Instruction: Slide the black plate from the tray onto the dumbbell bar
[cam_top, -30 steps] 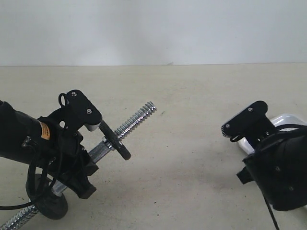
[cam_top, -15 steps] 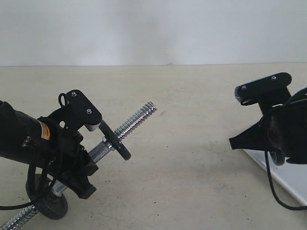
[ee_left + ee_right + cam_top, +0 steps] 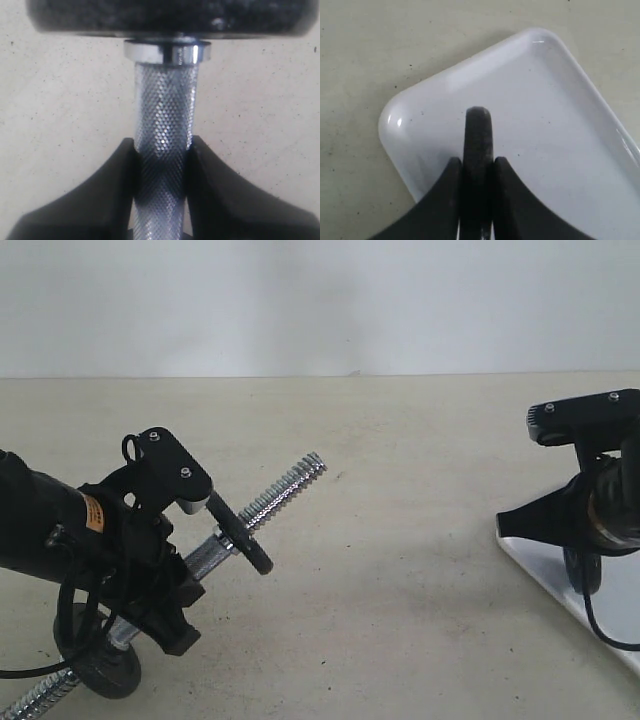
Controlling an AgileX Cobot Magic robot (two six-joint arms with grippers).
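- Currently, left gripper (image 3: 162, 150) clamps the dumbbell bar (image 3: 165, 100) at its knurled shaft, threaded end raised above the surface (image 3: 400, 560).
- Right gripper (image 3: 477, 167) pinches the black plate (image 3: 478, 130) edge-on over the tray (image 3: 560, 100), well apart from the bar.

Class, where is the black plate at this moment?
On the right of the exterior view, the black plate is pinched edge-on in the right gripper over the white tray, well apart from the dumbbell bar on the left.
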